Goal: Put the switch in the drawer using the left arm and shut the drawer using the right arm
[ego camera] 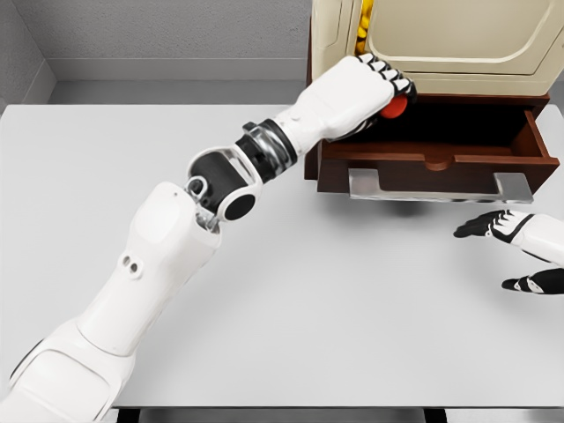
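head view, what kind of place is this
Likely a bare simulated test room, not a real home: a plain white table against grey walls, one dark wooden drawer open under a cream cabinet, and flat rendered lighting.

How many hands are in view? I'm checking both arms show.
2: the left hand is over the open drawer, shut on a red object; the right hand rests open at the table's right edge.

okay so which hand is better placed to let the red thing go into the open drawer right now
Left. The left hand is already over the open drawer, fingers curled round the red switch. The right hand rests open on the table, in front of the drawer's handle, holding nothing.
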